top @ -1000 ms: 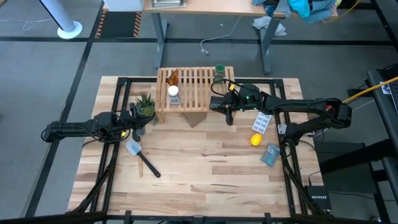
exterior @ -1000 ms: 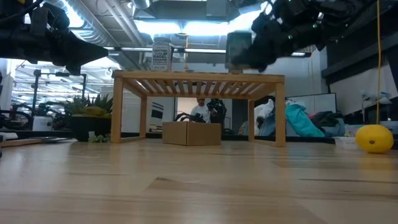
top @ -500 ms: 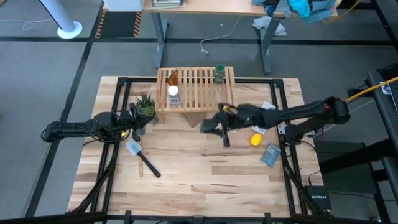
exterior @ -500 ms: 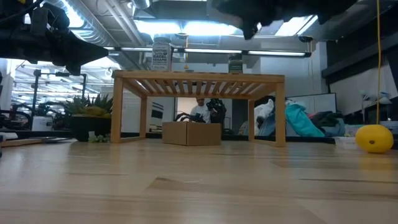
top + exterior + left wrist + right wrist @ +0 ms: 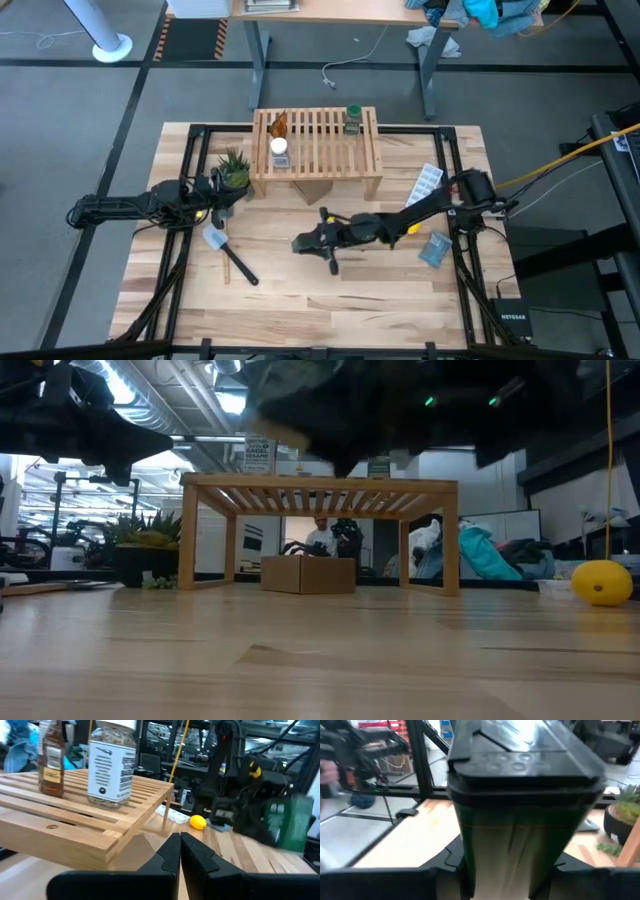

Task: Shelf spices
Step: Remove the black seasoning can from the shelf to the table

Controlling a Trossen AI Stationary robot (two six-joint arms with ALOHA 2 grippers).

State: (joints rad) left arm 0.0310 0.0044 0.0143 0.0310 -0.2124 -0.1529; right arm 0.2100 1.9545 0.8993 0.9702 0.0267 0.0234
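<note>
The light-wood shelf (image 5: 315,142) stands at the table's far middle. On its slatted top stand an amber bottle (image 5: 278,124), a white-capped jar (image 5: 279,148) and a green-lidded jar (image 5: 353,119). My right gripper (image 5: 312,242) reaches from the right to above the table's middle, shut on a dark squarish tin (image 5: 520,810) with a black lid and a green body. The left wrist view shows that tin (image 5: 295,820) as a blur. My left gripper (image 5: 179,851) is shut and empty, waiting at the left beside the potted plant (image 5: 233,168). My right gripper pinches the tin's lower body (image 5: 470,870) between its two fingers, one on each side. The lidded end (image 5: 520,765) points up. The tin is lifted clear of the table, with the arm well above the tabletop in the low view.
A brown box (image 5: 308,573) sits under the shelf. A spatula (image 5: 225,250) lies near left. At the right lie a lemon (image 5: 600,582), a white tray (image 5: 422,183) and a blue packet (image 5: 435,248). Black frame rails run along the table's left and right sides.
My right gripper has swept quickly from beside the shelf's right end toward the table's near edge and left, out over the table's middle, carrying the dark tin with it. The green-lidded jar, hidden behind the tin in the low view a second ago, now shows on the shelf.
</note>
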